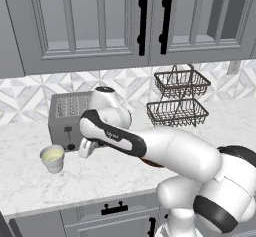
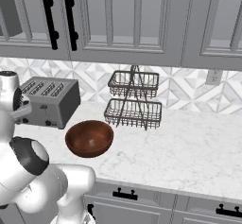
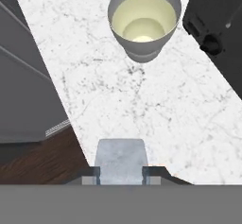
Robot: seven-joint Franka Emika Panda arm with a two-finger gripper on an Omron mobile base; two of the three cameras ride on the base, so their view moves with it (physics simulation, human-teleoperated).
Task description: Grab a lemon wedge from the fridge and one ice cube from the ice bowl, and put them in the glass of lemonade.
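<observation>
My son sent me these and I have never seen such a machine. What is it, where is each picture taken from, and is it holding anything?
It is a white robot arm in a computer-rendered kitchen. Two pictures come from cameras on its base, behind it to the left and right. The third looks along its gripper, a two-finger hand. On the marble counter stand a toaster, a brown ice bowl, a wire basket rack and a glass of lemonade. The gripper holds an ice cube near the glass.
</observation>
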